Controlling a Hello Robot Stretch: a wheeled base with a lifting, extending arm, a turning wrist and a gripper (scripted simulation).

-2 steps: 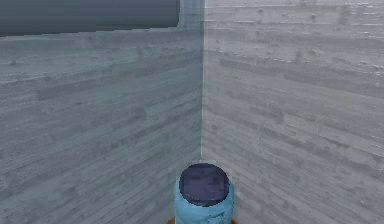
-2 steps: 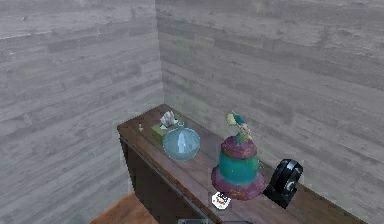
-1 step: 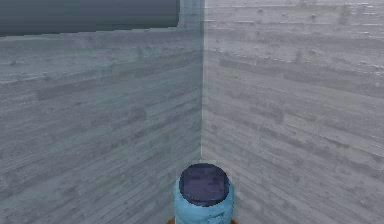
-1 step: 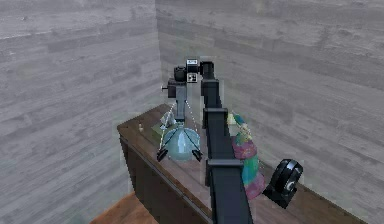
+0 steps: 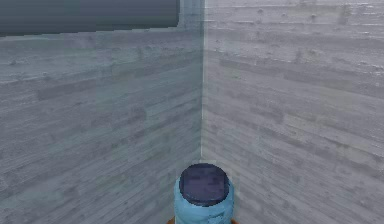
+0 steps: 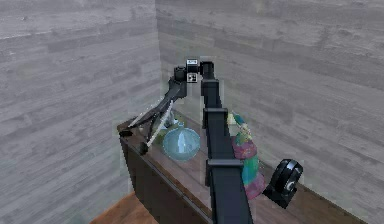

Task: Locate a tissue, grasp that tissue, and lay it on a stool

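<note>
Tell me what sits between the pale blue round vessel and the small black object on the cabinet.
In the arm side view, the arm's dark bar crosses that stretch, with a green-and-pink thing close at its right.

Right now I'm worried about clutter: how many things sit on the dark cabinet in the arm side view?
4: a pale blue round thing left of the arm, a pink-green one right of it, a black one farthest right, a small whitish-green one behind the pale blue one. Others may be hidden.

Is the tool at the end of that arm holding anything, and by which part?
It cannot be told. The tool ends low at the corner of the dark table, near a glassy round thing, so no hold can be made out.
</note>
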